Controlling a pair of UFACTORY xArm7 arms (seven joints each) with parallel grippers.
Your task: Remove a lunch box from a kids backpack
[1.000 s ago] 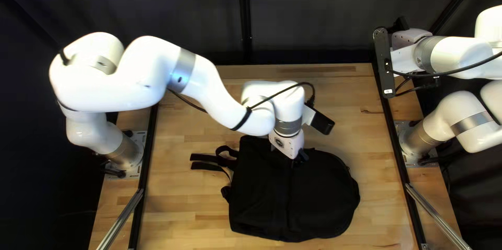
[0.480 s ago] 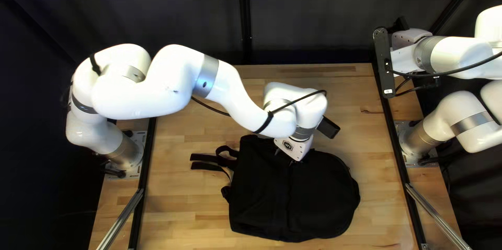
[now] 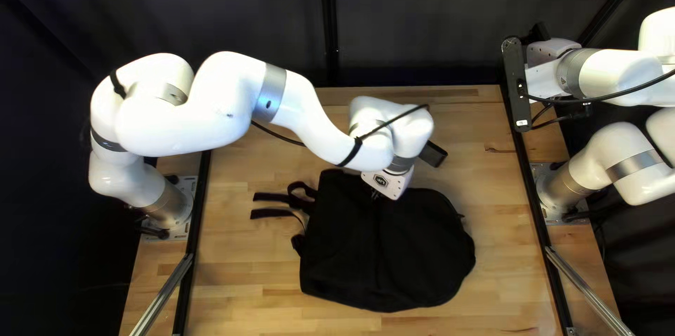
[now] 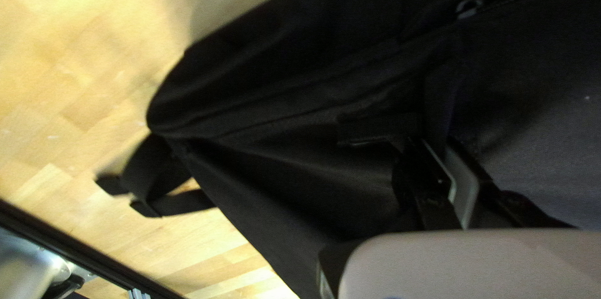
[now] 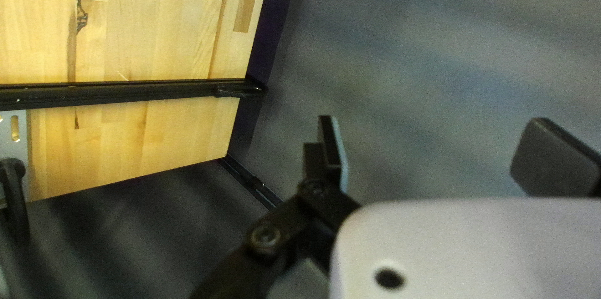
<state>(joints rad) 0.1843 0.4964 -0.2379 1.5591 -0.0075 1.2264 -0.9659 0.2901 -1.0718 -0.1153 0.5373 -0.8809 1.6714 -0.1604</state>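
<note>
While L arm (image 3: 176, 128) overhangs bkpk (image 3: 337, 237), rails (image 3: 199, 216) cross tbl (image 3: 239, 266).

Black backpack (image 3: 422, 252) on wooden table (image 3: 246, 287)

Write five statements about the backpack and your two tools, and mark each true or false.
1. The backpack lies on the wooden table. True.
2. A lunch box stands beside the backpack. False: no lunch box shows in any view.
3. The right tool is open, its fingers wide apart. True.
4. The right tool is at the backpack. False: the left tool is there; the right one is well away from it.
5. The loose straps trail toward the right arm's base. False: they trail toward the left arm's base.
</note>
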